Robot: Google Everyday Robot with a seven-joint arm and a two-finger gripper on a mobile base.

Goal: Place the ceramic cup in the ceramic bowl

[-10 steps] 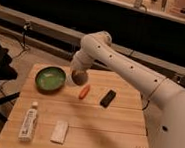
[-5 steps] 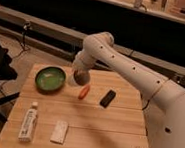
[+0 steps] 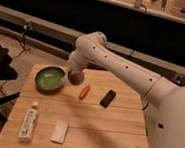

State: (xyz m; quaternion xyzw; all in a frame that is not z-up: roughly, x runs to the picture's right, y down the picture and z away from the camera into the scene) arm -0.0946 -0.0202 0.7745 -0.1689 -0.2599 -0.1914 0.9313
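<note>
– Wooden slats make up the table [image 3: 112, 126], with a dark wall and pale ledges running behind it. What sits on it?

– The ceramic bowl [image 3: 49, 89], green with a paler glossy inside, is at about 10 o'clock from the table's middle. An orange carrot-like piece [image 3: 84, 91] lies near the middle, tilted, and a black block [image 3: 108, 98] lies at its 3 o'clock, apart from it. A white bottle [image 3: 28, 122] lies flat toward 8 o'clock, with a white packet [image 3: 59, 131] near it at its 3 o'clock.

– And the gripper?

– The white arm [image 3: 118, 62] reaches in from the robot's body [image 3: 174, 125] at 3 o'clock, bends at an elbow near 12 o'clock and drops down. The gripper [image 3: 75, 75] hangs at its end, just beside the bowl's rim, at the bowl's 3 o'clock.

– Is it wide or narrow?

– It is closed on the ceramic cup [image 3: 76, 79], a small round dark shape at its tip.

– So where is the cup compared with the bowl?

– Outside it, just off the rim at 3 o'clock and at 11 o'clock from the orange piece. How high it is above the wood, I cannot tell. The bowl's inside shows only its own pale glaze.
</note>
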